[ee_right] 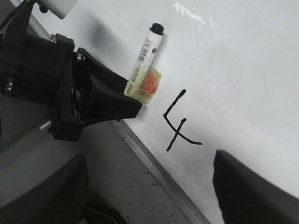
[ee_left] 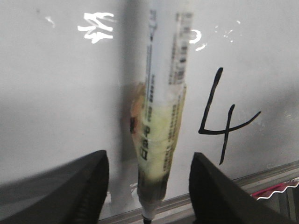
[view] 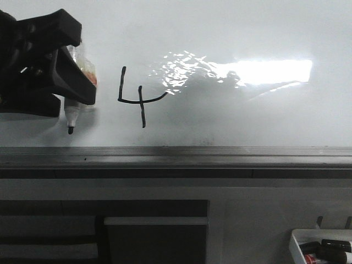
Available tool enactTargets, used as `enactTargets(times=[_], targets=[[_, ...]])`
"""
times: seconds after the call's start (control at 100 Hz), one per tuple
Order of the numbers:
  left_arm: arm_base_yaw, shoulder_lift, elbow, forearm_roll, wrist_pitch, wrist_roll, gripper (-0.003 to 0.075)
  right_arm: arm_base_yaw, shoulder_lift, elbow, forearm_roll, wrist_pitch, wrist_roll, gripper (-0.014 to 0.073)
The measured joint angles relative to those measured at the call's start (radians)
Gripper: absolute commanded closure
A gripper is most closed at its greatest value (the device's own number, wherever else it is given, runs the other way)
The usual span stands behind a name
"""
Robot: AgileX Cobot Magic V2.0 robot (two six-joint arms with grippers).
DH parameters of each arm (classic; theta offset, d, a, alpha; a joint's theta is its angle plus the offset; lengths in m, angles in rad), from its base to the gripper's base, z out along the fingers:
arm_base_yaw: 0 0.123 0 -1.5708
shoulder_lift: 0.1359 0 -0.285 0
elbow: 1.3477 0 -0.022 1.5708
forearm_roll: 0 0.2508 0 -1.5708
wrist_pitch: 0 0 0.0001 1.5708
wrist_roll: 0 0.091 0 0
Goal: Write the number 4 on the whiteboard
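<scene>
- Black ink on glossy white: the number 4 point(view: 136, 99) sits drawn on the whiteboard point(view: 231, 33), an open-top figure with a curved crossbar sweeping out to one side.
- I take that 4 as my landmark. In the front view the marker point(view: 72, 113) is just to its left, clear of the strokes, with its black tip pointing down and level with the foot of the 4.
- My left gripper point(view: 69, 74) is open around the marker barrel, which has a yellowish wrap with an orange patch around it.
- From the left wrist view the marker point(ee_left: 161, 121) runs straight between the two dark fingers point(ee_left: 219, 196), and the 4 point(ee_left: 223, 116) lies beside it on the board point(ee_left: 56, 93), not touching.
- I cannot tell from any view whether the tip is touching the board surface.
- Below the 4, the grey metal rail point(view: 220, 157) runs along the board's edge.
- Right of the 4, a bright glare patch point(view: 264, 71) spreads over the board.
- In the right wrist view I see the left gripper point(ee_right: 100, 100) with the marker point(ee_right: 145, 56) and the 4 point(ee_right: 180, 121) next to it; my right gripper's point(ee_right: 149, 205) fingers stand wide apart with nothing between them.
- Well down and right of the 4, a small white tray point(view: 300, 239) holds dark markers.
</scene>
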Motion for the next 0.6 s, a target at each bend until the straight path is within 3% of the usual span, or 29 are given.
enactTargets(times=[0.06,0.11,0.16,0.22,0.28,0.4,0.6], targets=[[0.007,-0.015,0.0,0.004,0.013,0.0,0.029,0.0,0.0,0.0,0.0,0.0,0.0,0.0116],[0.011,-0.032,0.0,0.014,0.034,0.002,0.029,0.0,-0.002,0.0,0.0,0.004,0.0,0.0179],[0.016,-0.054,0.0,0.022,0.066,0.002,0.0291,0.0,-0.01,0.003,0.0,0.004,0.0,0.029],[0.018,-0.1,0.002,0.028,0.109,0.002,0.0308,0.0,-0.029,0.015,-0.003,0.002,0.0,0.0483],[0.018,-0.155,0.002,0.03,0.138,0.002,0.0406,0.0,-0.066,0.042,-0.016,-0.012,0.0,0.0666],[0.018,-0.317,0.003,0.038,0.151,0.017,0.0745,0.0,-0.18,0.135,-0.036,-0.096,0.0,0.0655],[0.018,-0.604,0.029,0.068,0.104,0.131,0.0741,0.0,-0.438,0.399,-0.043,-0.312,0.0,0.0655]])
